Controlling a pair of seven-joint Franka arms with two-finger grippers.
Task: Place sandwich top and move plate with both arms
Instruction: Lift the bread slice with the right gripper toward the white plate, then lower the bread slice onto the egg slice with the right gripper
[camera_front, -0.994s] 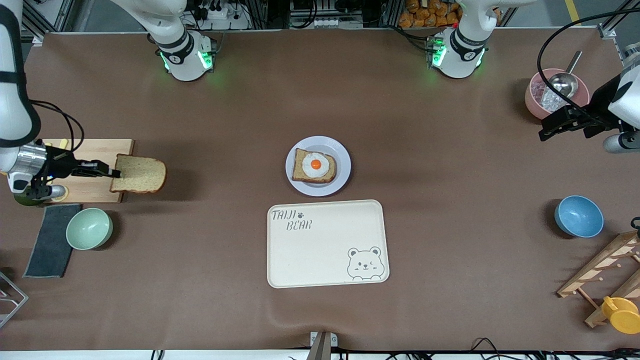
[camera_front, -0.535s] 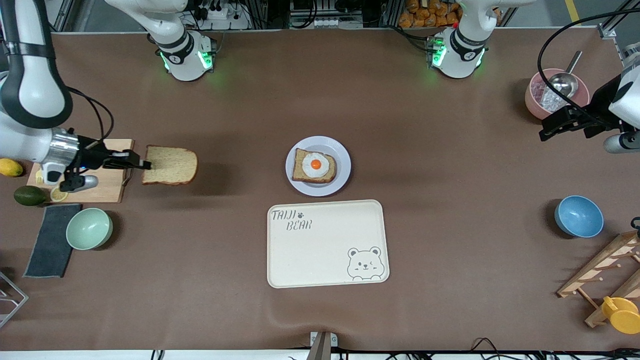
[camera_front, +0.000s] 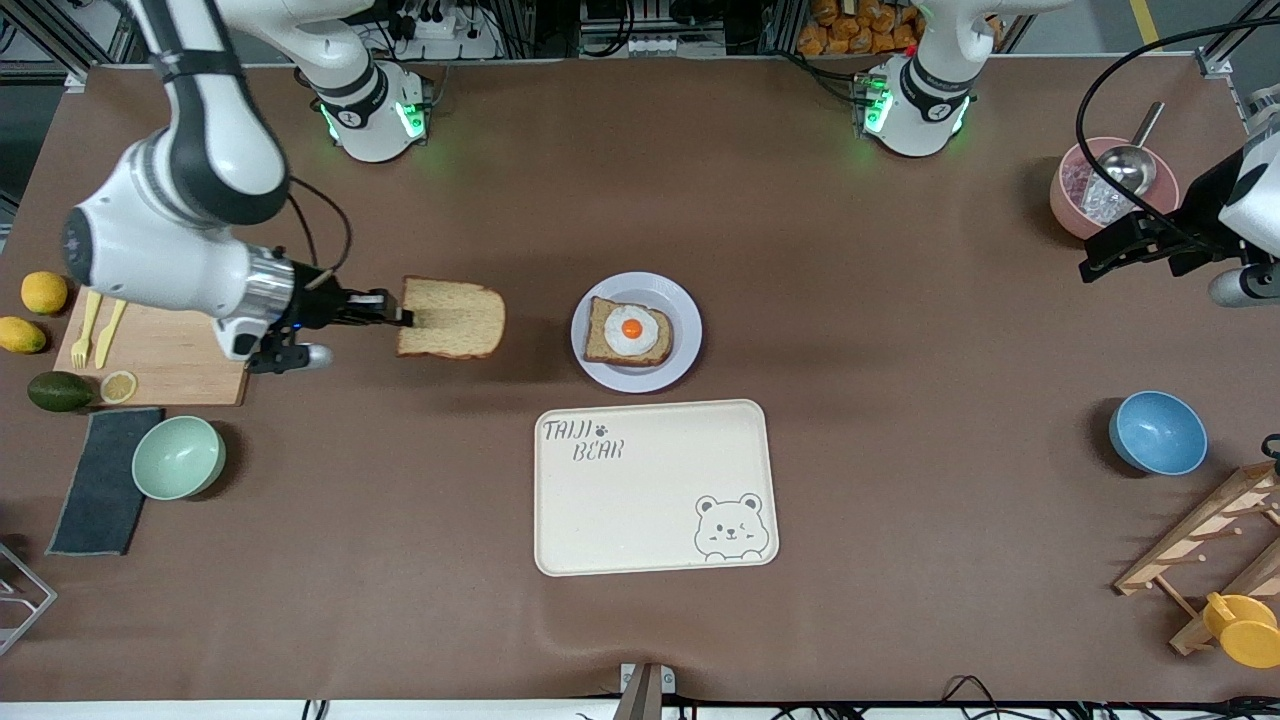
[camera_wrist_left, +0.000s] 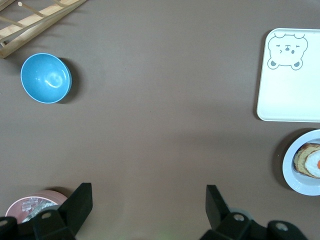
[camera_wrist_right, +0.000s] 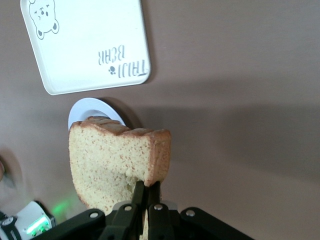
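The sandwich top hangs over bare counter, pinched at its edge by the right end effector, at nine o'clock from the plate with its egg-topped slice; nothing lies between. It has travelled from the cutting board. Bear tray sits at the plate's six o'clock. Left end effector waits spread, beside the pink bowl.

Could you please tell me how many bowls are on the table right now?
3: a green bowl beside the cutting board at the right arm's end, a blue bowl and a pink bowl with a ladle at the left arm's end.
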